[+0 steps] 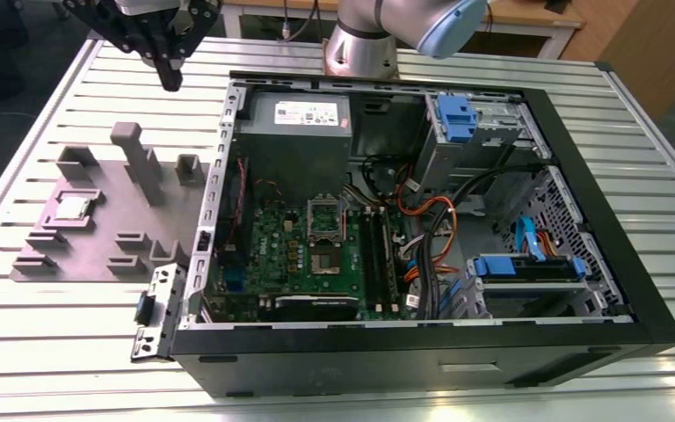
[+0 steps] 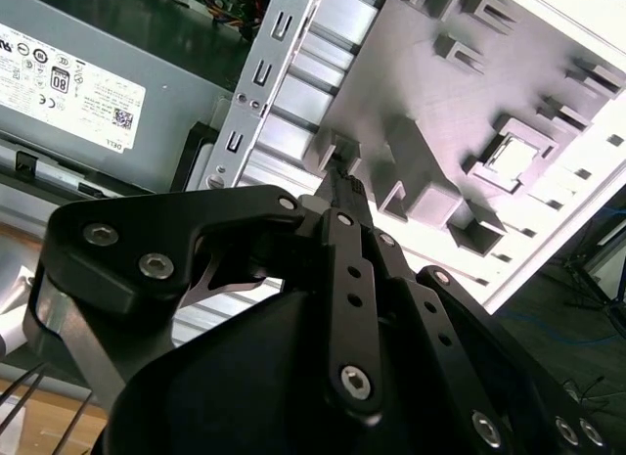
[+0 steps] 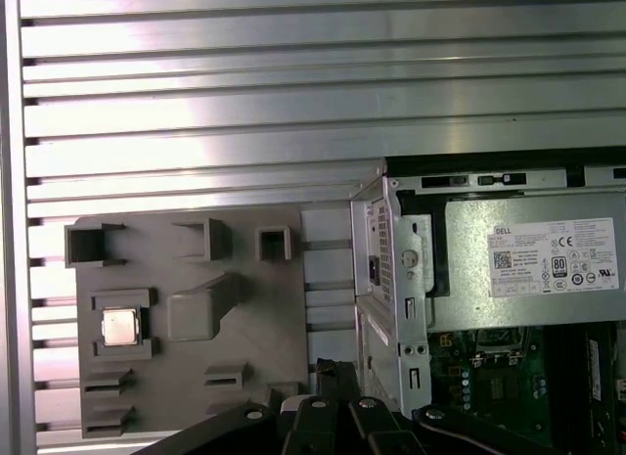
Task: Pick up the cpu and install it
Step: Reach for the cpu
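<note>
CPU point(image 1: 74, 207) sits flat in a square recessed pocket of the grey fixture plate point(image 1: 97, 242), which lies on the slatted table point(image 1: 32, 352) just beside the open computer case point(image 1: 431, 360), on the exterior view's left. The pocket walls presumably keep the chip square and at a known spot for a top-down pick. Gripper point(image 1: 171, 81) hangs above the far end of the plate, well apart from the CPU, with its fingers drawn together to a single tip and nothing between them. In both wrist views the CPU point(image 3: 120, 327) point(image 2: 511, 159) reads as a small flat square, silvery-grey metal top catching the light, with a thin pale rim. Socket point(image 1: 324, 230) on the green motherboard inside the case looks unoccupied, so I judge the install not begun
</note>
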`<state>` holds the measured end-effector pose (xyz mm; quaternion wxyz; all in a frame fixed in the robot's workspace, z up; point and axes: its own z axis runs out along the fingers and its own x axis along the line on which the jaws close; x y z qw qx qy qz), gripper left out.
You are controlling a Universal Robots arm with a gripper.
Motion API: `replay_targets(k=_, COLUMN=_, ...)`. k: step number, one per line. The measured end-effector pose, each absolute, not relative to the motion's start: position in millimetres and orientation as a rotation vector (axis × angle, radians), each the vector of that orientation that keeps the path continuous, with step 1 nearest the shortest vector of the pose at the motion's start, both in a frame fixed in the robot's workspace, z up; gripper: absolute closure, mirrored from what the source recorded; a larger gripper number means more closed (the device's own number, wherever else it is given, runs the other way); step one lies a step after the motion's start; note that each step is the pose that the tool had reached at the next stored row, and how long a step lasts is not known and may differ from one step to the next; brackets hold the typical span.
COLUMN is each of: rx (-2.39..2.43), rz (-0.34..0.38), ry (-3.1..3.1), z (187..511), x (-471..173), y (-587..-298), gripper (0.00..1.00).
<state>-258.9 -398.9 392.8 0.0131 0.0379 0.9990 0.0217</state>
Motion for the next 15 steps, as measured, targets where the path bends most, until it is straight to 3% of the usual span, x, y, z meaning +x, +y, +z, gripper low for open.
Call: replay_targets(k=15, rx=0.118, rz=0.068, ry=3.112, z=392.8, x=-265.6, y=-398.9, gripper=0.89)
